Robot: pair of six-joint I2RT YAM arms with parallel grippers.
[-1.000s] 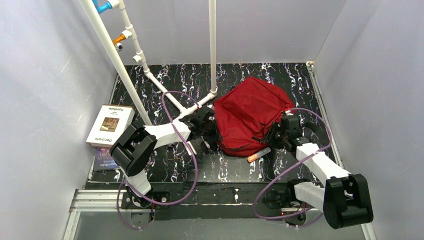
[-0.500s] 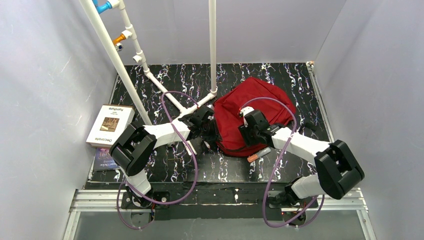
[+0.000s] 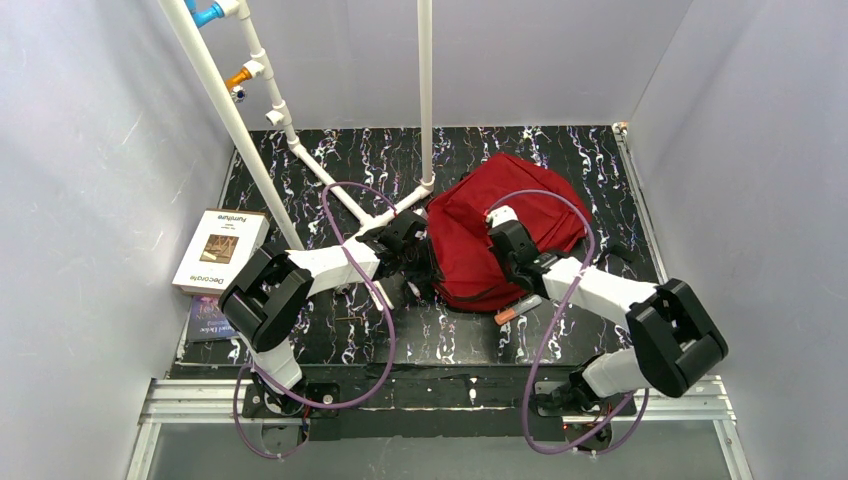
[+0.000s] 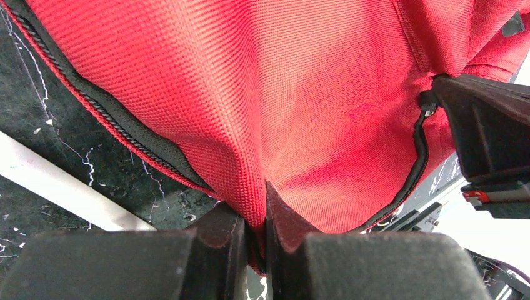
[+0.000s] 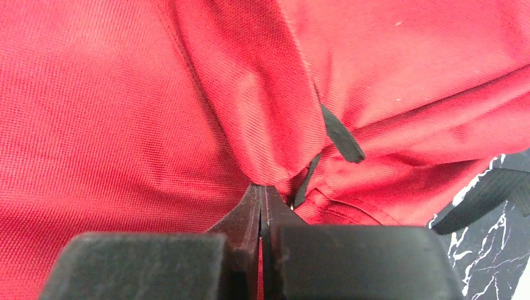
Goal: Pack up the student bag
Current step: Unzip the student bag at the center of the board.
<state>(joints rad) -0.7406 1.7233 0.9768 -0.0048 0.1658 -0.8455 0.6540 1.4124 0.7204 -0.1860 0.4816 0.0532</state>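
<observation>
The student bag (image 3: 505, 215), dark red with dark zips, lies on the black marbled table right of centre. My left gripper (image 3: 428, 262) is at the bag's near-left edge. In the left wrist view the left gripper (image 4: 256, 212) is shut on a fold of the bag's red fabric (image 4: 300, 94). My right gripper (image 3: 497, 232) rests on top of the bag's middle. In the right wrist view the right gripper (image 5: 260, 190) is shut, with a ridge of the red fabric (image 5: 125, 94) drawn up into its tips, beside a black zip pull (image 5: 340, 137).
An orange-and-white pen (image 3: 517, 309) lies on the table at the bag's near edge. A white book (image 3: 220, 251) and a blue one (image 3: 207, 320) lie at the left wall. White pipes (image 3: 425, 100) stand behind the bag, one running along the table to my left arm.
The right arm swung left from the bag's right edge onto its top, opened, then shut on the fabric. The left gripper stayed shut on the bag's edge.
</observation>
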